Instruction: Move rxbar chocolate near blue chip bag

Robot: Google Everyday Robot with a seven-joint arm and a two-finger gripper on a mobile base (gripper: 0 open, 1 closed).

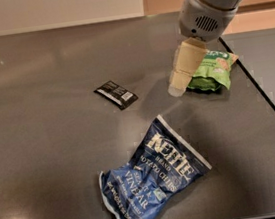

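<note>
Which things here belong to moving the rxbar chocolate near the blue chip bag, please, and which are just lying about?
For the job: rxbar chocolate, left of centre; blue chip bag, nearer the camera; gripper, right of the bar.
Lying about: green snack bag, near the table right edge.

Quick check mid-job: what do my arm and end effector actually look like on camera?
The arm is a rounded light-grey housing with a dark slotted vent. The end effector is a cream, tapering piece, hanging over the table beside the green snack bag. No cables or lettering show.
</note>
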